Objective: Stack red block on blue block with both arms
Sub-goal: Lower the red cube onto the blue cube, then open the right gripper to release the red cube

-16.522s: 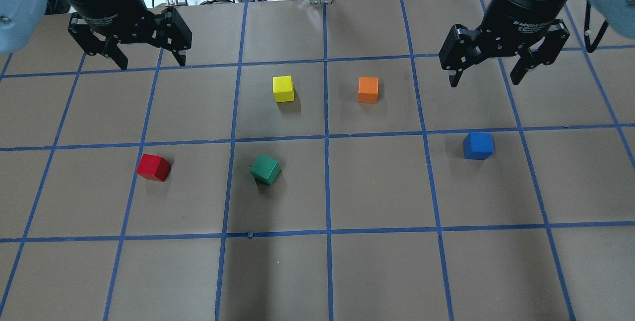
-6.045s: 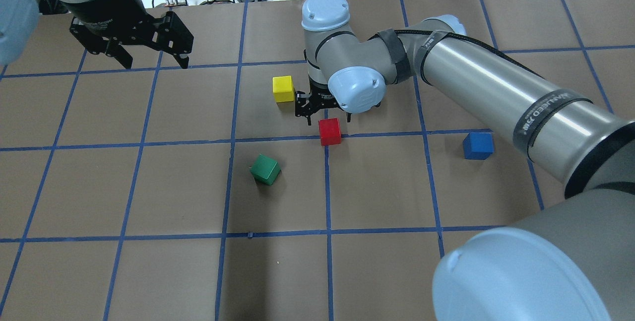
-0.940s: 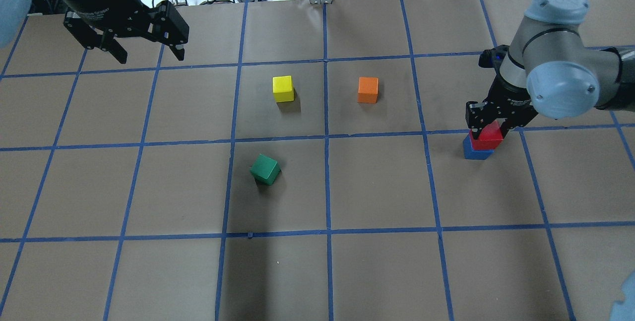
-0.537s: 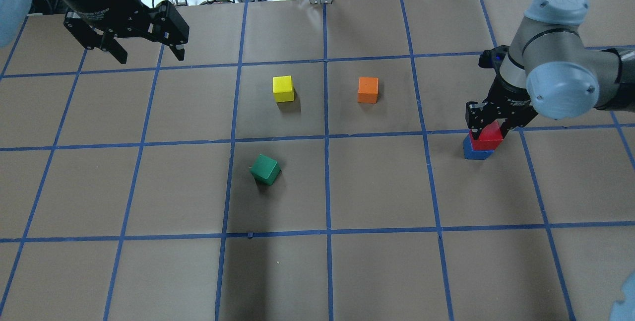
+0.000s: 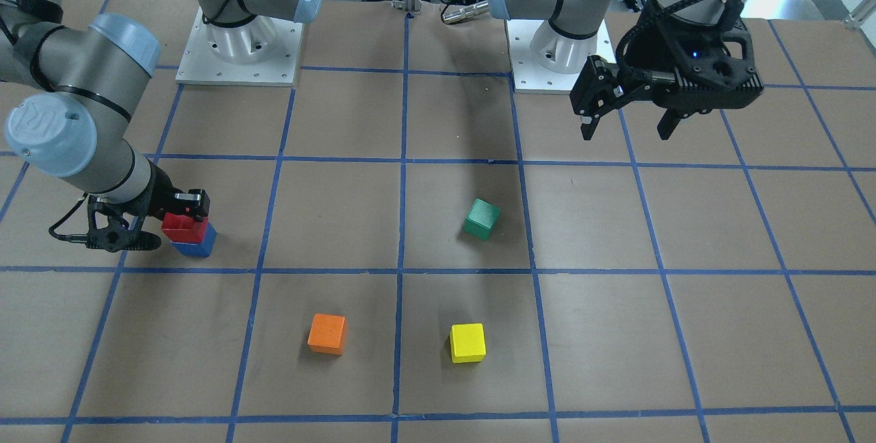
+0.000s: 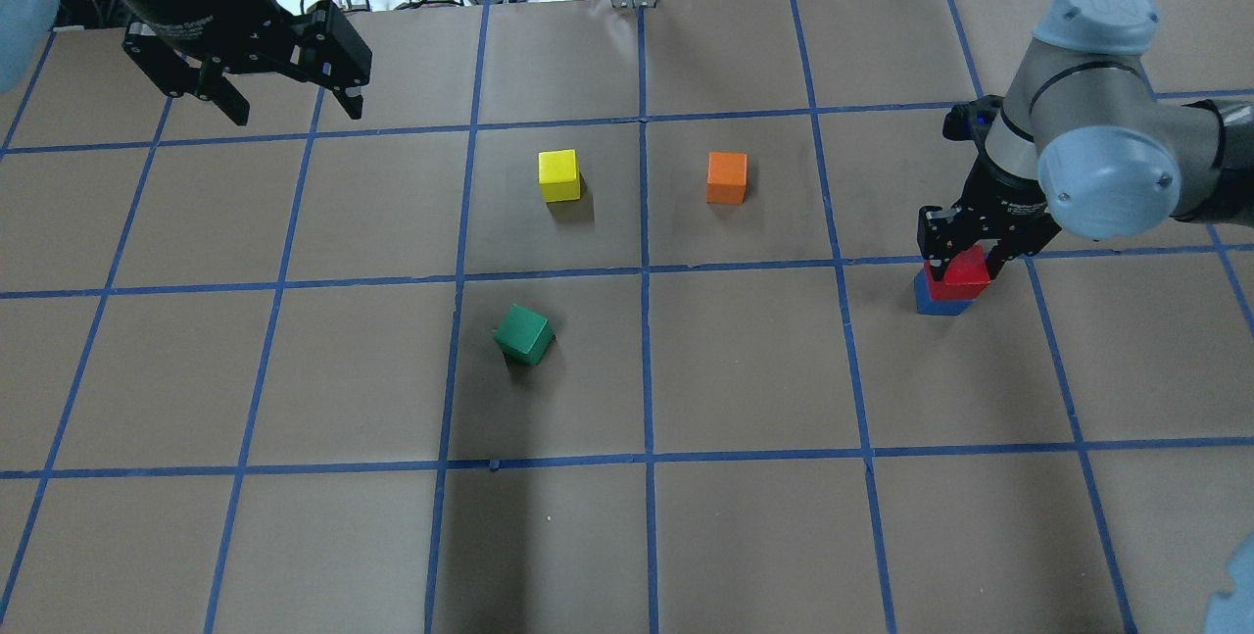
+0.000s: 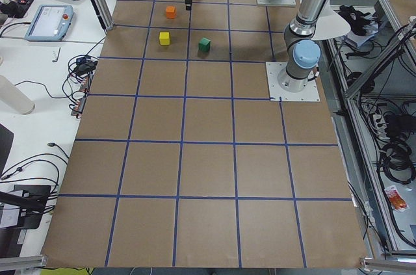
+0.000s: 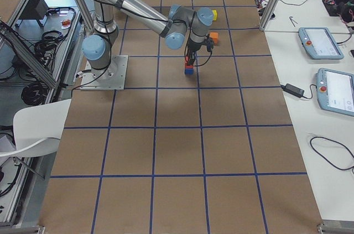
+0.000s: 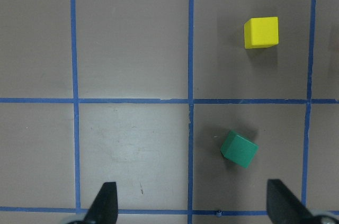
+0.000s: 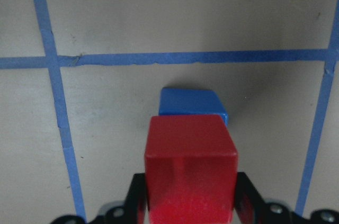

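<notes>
The red block (image 6: 956,273) sits on top of the blue block (image 6: 940,303) at the right of the table; the stack also shows in the front view, red (image 5: 183,225) on blue (image 5: 197,246). My right gripper (image 6: 965,265) reaches down over the stack, opening to let go of the red block. In the right wrist view the red block (image 10: 190,171) fills the space between the fingers (image 10: 136,203), with the blue block (image 10: 190,102) below it. My left gripper (image 6: 294,110) is open and empty, raised above the far left of the table.
A green cube (image 6: 523,334) lies tilted near the middle. A yellow cube (image 6: 559,174) and an orange cube (image 6: 726,177) stand farther back. Blue tape lines grid the brown table (image 6: 745,536). Cables lie beyond the far edge.
The right gripper and the red block have barely shifted on the blue block over the last second. Earlier, the red block came from the left side to the middle, then here.
</notes>
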`<state>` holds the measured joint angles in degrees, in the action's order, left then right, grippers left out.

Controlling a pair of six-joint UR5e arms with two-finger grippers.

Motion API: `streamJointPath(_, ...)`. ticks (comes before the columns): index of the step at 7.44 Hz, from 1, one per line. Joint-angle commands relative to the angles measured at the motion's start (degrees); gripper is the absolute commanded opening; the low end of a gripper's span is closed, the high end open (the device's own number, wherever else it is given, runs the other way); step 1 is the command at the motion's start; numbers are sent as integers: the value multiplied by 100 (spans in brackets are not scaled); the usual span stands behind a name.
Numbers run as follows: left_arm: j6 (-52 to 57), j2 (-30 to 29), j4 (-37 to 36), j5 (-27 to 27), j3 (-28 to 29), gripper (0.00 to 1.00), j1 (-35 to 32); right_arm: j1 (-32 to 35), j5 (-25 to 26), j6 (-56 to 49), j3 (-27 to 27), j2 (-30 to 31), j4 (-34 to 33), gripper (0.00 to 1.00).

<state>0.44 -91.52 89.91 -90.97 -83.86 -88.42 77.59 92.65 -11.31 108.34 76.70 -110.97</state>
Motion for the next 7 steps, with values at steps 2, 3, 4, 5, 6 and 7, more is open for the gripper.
streamJointPath(2, 0, 3, 0, 1, 2, 100, 0, 2, -27, -2, -137, 308, 371, 100)
streamJointPath(3, 0, 3, 0, 1, 2, 100, 0, 11, -27, -2, -364, 484, 687, 100)
streamJointPath(4, 0, 3, 0, 1, 2, 100, 0, 20, -36, 6, -792, 538, 1256, 100)
streamJointPath(5, 0, 3, 0, 1, 2, 100, 0, 54, -71, 32, -1458, 521, 1845, 100)
streamJointPath(6, 0, 20, 0, 1, 2, 100, 0, 133, -106, 120, -2161, 504, 2547, 100)
streamJointPath(7, 0, 20, 0, 1, 2, 100, 0, 334, -89, 434, -2672, 521, 2954, 100)
